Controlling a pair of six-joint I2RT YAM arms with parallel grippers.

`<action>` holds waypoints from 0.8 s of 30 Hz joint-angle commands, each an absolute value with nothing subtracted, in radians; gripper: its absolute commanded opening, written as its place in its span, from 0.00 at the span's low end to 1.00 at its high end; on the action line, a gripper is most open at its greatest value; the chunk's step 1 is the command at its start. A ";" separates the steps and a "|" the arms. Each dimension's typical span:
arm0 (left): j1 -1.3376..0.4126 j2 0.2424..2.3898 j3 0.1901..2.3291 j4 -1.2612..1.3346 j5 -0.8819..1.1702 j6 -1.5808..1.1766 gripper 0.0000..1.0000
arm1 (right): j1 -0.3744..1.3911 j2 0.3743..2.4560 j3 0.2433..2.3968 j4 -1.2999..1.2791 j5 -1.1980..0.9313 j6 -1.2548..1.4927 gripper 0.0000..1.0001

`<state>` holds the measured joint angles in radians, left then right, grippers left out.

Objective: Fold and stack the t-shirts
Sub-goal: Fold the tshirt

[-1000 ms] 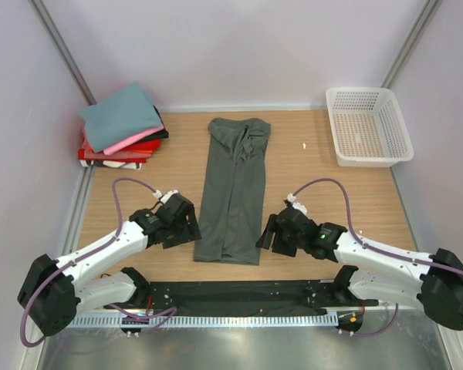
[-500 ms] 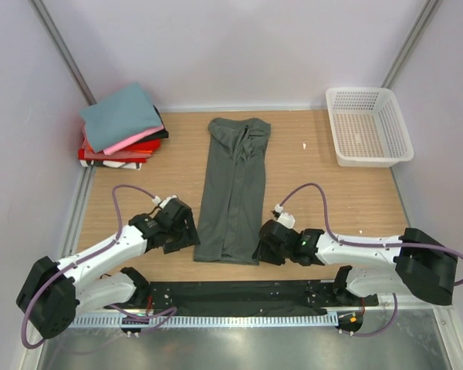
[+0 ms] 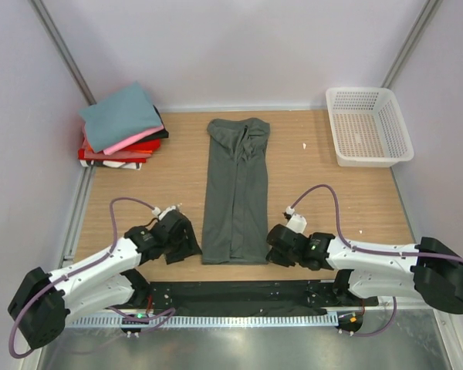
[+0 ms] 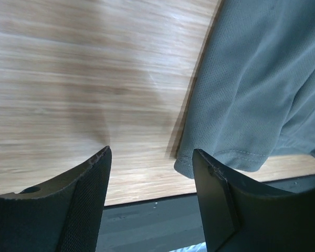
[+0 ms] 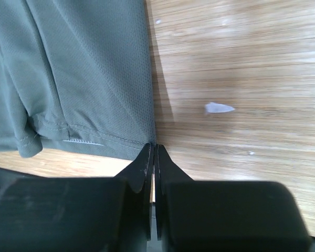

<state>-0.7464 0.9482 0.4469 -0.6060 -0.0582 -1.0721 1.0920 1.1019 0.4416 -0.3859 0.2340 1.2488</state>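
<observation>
A dark grey-green t-shirt [image 3: 235, 185] lies folded into a long strip down the middle of the wooden table, collar at the far end. My right gripper [image 3: 272, 254] is shut at the near right corner of its hem, and in the right wrist view the closed tips [image 5: 153, 147] pinch that very corner of the t-shirt [image 5: 84, 68]. My left gripper [image 3: 191, 248] is open beside the near left corner; the hem corner of the t-shirt [image 4: 252, 79] sits just inside the right finger [image 4: 212, 199]. Folded teal, pink, black and red t-shirts [image 3: 123, 127] are stacked at the far left.
A white lattice basket [image 3: 368, 127] stands at the far right corner. A small white scrap [image 5: 219, 108] lies on the wood right of the shirt. A black strip [image 3: 239, 297] runs along the table's near edge, close behind both grippers. Walls close in on three sides.
The right gripper has closed from open at the shirt's near right corner. The shirt's near end has shifted slightly right. The left gripper has moved nearer the table's front edge and narrowed a little.
</observation>
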 commanded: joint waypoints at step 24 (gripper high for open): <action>-0.980 1.077 0.391 -0.311 -0.072 -1.265 0.41 | 1.098 1.035 0.376 -0.451 0.322 1.284 0.01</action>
<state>-0.9604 1.0515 0.3939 -0.3271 -0.0441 -1.2354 1.0920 1.0256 0.3923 -0.4442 0.2798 1.2743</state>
